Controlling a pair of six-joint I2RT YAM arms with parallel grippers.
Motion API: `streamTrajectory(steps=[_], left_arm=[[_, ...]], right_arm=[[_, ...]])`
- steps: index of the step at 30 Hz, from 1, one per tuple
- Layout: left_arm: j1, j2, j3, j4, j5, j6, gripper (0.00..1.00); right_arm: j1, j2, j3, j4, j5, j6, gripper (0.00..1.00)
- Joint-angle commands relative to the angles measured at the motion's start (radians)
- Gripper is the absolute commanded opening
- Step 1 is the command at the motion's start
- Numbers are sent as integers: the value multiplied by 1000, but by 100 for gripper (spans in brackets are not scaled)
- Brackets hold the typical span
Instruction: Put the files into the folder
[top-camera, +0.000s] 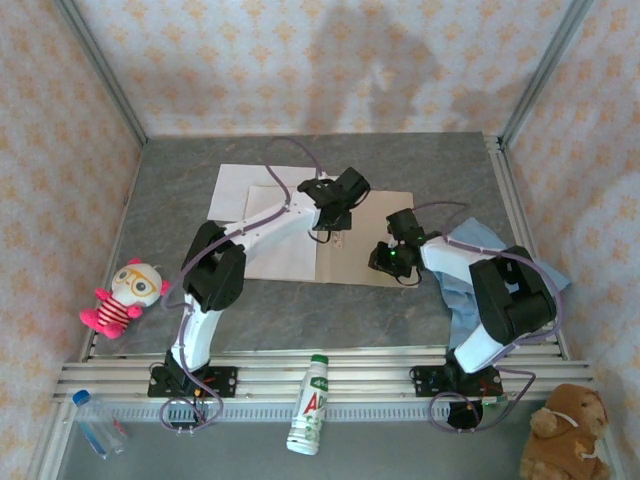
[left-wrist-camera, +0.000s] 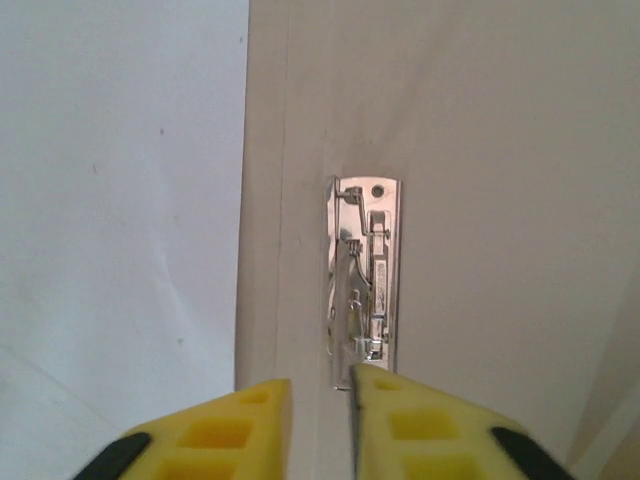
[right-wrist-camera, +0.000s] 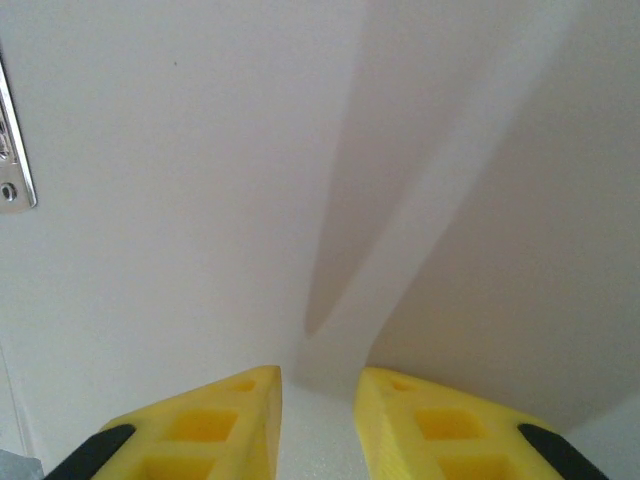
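1. I've got the folder (top-camera: 365, 240) lying open and flat in the middle of the tabletop (top-camera: 180, 170), pale inside face up.
2. The files are on its left side. The first sheet (top-camera: 235, 190) lies mostly on the tabletop at the far left, and the second sheet (top-camera: 280, 255) lies over the folder's left half, overlapping the first.
3. The left gripper (top-camera: 335, 220) is over the folder's spine. From the left wrist, the left gripper (left-wrist-camera: 320, 420) has its yellow fingers (left-wrist-camera: 225, 430) only a narrow gap apart, and I see nothing between them.
4. Just ahead of those fingertips is the metal fastener (left-wrist-camera: 365, 280) on the folder (left-wrist-camera: 500, 200), with a white sheet (left-wrist-camera: 120, 200) to its left.
5. The right gripper (top-camera: 385, 262) is down at the near edge of the folder's right half.
6. From the right wrist, the right gripper (right-wrist-camera: 318, 420) is narrow too. A lighter strip between shadows on the flat folder (right-wrist-camera: 180, 250) runs toward the gap.
7. The fastener (right-wrist-camera: 15, 150) peeks in at that view's left edge.
8. A blue cloth (top-camera: 470, 240) lies under the right arm.
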Motion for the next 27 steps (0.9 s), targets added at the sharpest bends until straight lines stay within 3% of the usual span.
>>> streamTrajectory(steps=[1, 14, 27], left_arm=[[8, -46, -36, -19, 1, 39, 15], [5, -33, -192, 76, 85, 32, 10], [33, 71, -57, 64, 28, 62, 10]], right_arm=[[13, 62, -32, -91, 55, -18, 29], [15, 70, -25, -98, 57, -20, 29], [17, 69, -28, -99, 58, -20, 29]])
